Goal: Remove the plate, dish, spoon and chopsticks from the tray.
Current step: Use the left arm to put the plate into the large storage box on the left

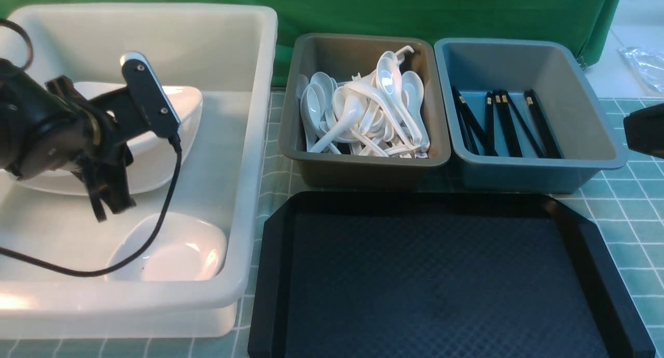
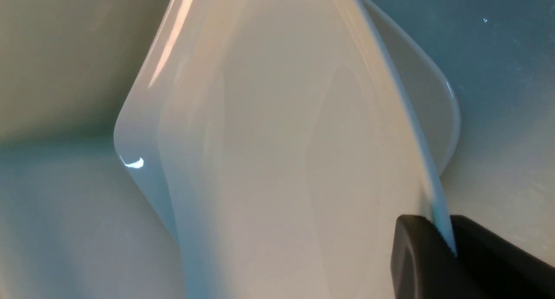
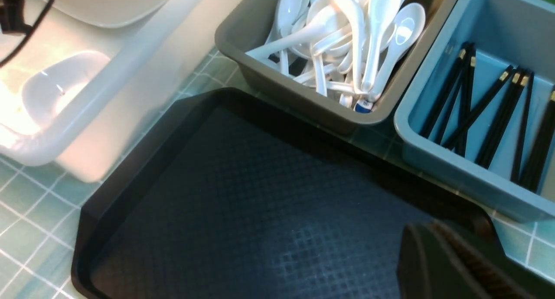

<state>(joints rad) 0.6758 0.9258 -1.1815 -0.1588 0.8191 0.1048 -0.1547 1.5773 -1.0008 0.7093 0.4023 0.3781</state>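
Pinching the rim of the plate between tightly closed left jaws, holding it tilted inside the white bin; showing the dish lying on the bin floor, spoons heaped in the grey tub, chopsticks in the blue tub; hanging right jaws pressed together on nothing by the tray

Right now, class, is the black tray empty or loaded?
Empty: the tray shows only bare textured floor in front and right wrist views.
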